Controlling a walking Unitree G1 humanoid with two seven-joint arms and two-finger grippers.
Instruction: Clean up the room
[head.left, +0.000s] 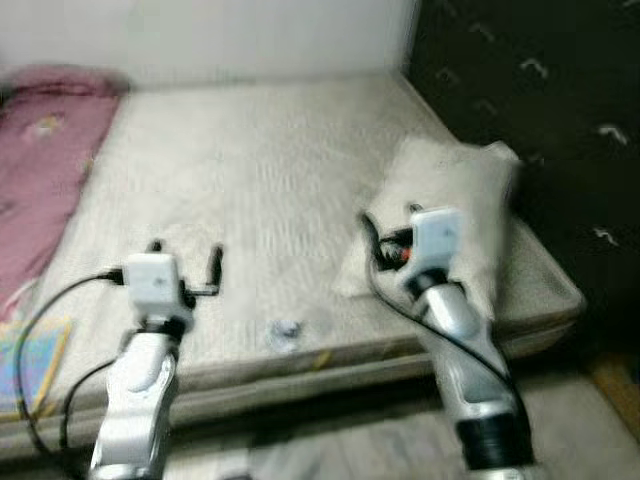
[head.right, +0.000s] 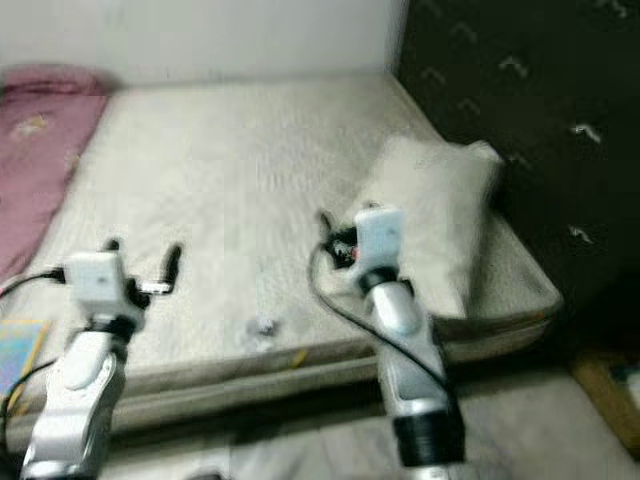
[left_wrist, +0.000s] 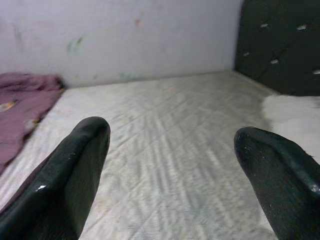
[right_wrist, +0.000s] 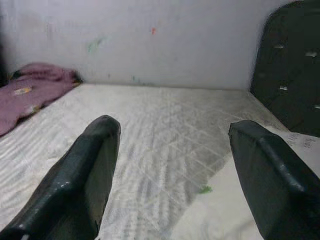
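The pillow (head.left: 455, 215) lies crooked on the right side of the bed (head.left: 250, 180), next to the dark headboard (head.left: 540, 110), and the right gripper (right_wrist: 172, 175) hangs just over its near edge with its fingers wide apart and nothing in them. The left gripper (head.left: 185, 262) is open and empty too, over the bare near-left part. I think the right one should go low, pinch the pillow's edge firmly, and lift slowly so it does not slip.

Small blurred object (head.left: 287, 333), perhaps crumpled wrapper
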